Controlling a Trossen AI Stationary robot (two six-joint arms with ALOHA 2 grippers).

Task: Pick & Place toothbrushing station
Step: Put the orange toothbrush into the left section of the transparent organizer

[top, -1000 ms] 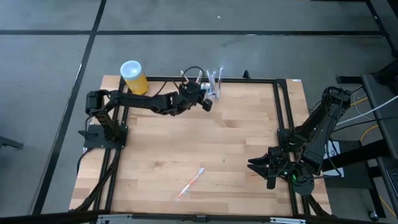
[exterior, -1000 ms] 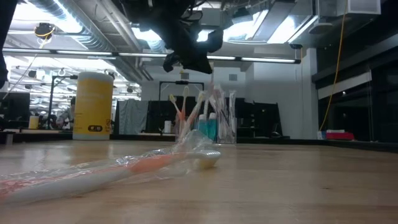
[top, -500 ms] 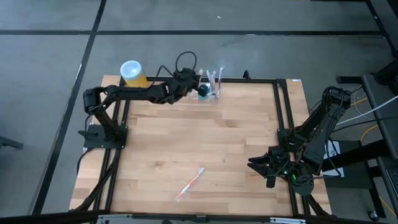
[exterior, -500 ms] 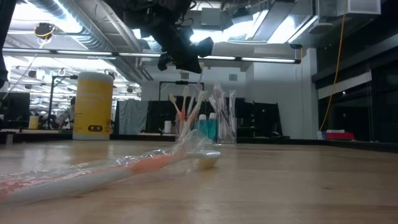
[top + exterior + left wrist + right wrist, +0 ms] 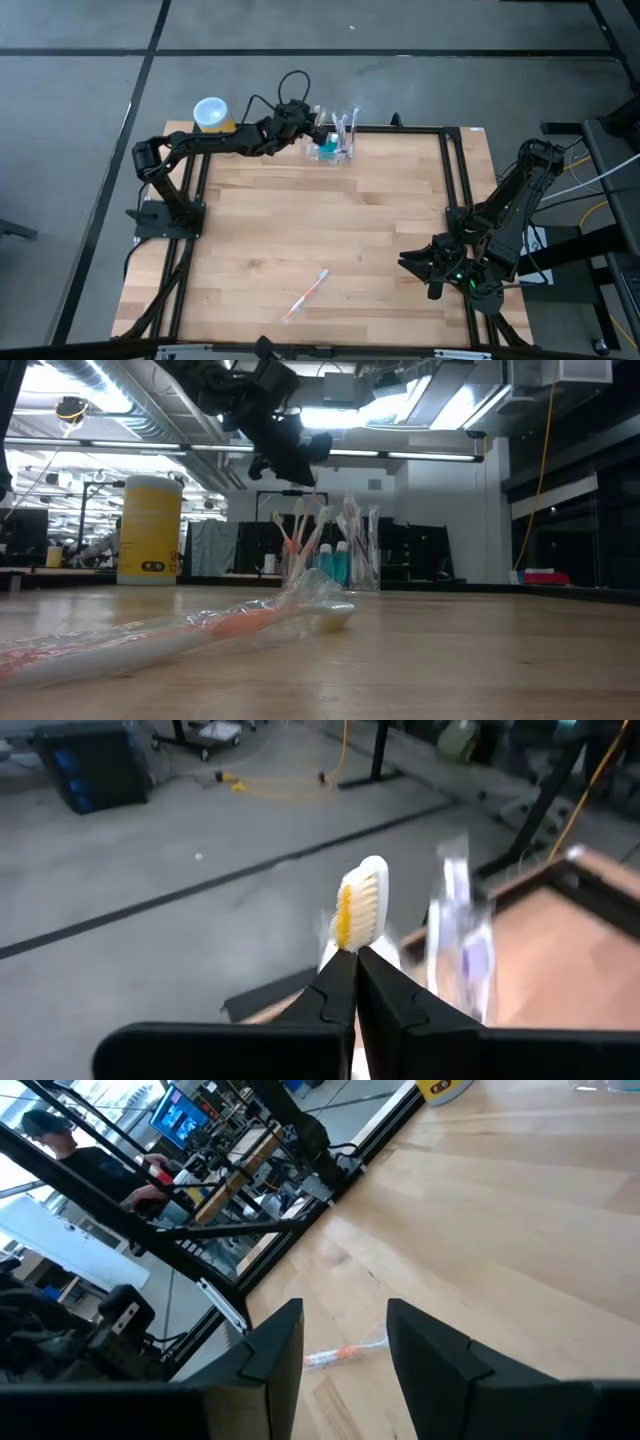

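The toothbrushing station is a small clear holder on the table's far edge, with several toothbrushes and wrapped items standing upright in it. My left gripper is shut and hovers just above and left of it. In the left wrist view a toothbrush head with orange bristles shows just beyond my shut fingertips, which hold the toothbrush. A wrapped orange toothbrush lies flat on the table near the front. My right gripper is open and empty at the near right.
A yellow canister with a white top stands at the far left corner. A black frame borders the wooden table. A person sits at screens in the room beyond.
My left gripper has gone toward the table's far edge and a little left, rising slightly, from over the table in front of the station to just above its left side. The station and the wrapped toothbrush have stayed where they were.
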